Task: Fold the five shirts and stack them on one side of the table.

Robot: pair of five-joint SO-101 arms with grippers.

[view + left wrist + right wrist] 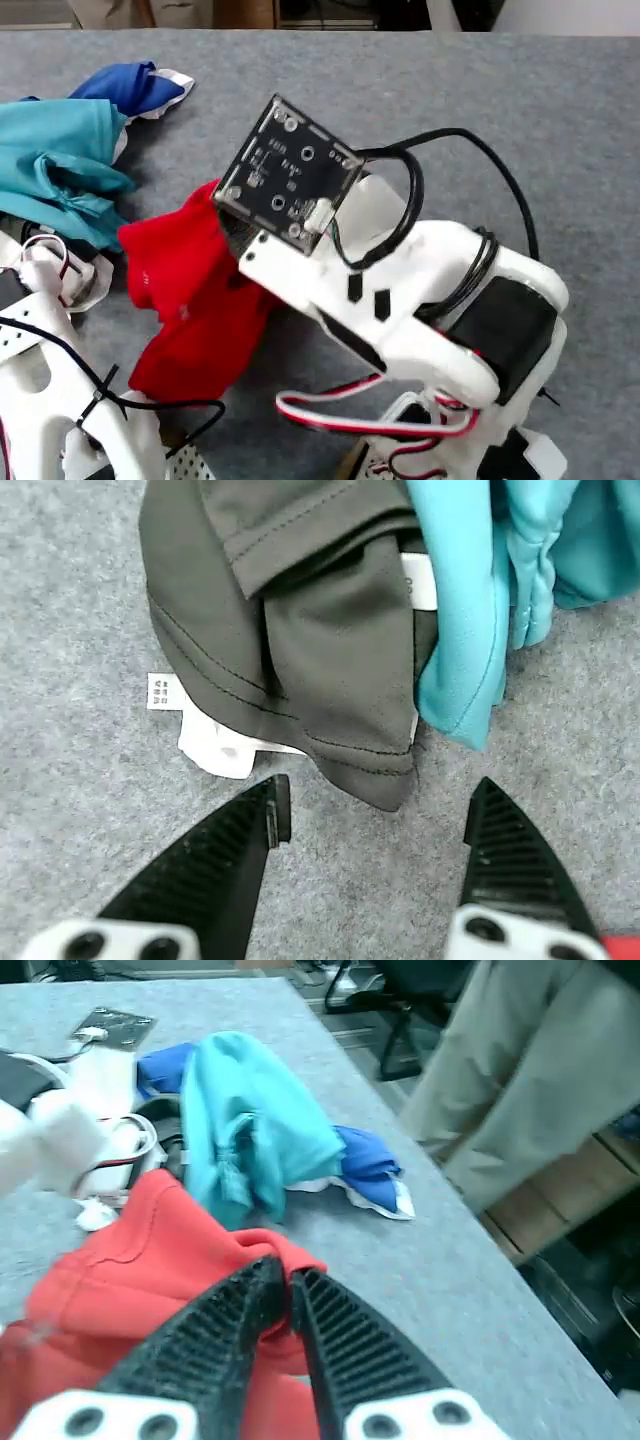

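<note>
My right gripper (286, 1282) is shut on a raised fold of the red shirt (120, 1260), which lies crumpled near the table's front (190, 300). A teal shirt (55, 165) is bunched at the left, with a blue shirt (130, 85) behind it. In the left wrist view my left gripper (380, 815) stands open just above the table. Its fingertips stop short of a dark grey shirt (300, 650), which lies partly under the teal shirt (480, 600). A white garment edge (220, 752) with a label pokes out from beneath the grey one.
The right arm's body (420, 300) and its camera board (290, 175) cover the table's middle front. The left arm (40, 345) sits at the front left corner with cables. Bare grey table (500, 90) stretches to the right and rear. The table edge (470, 1240) runs past the blue shirt.
</note>
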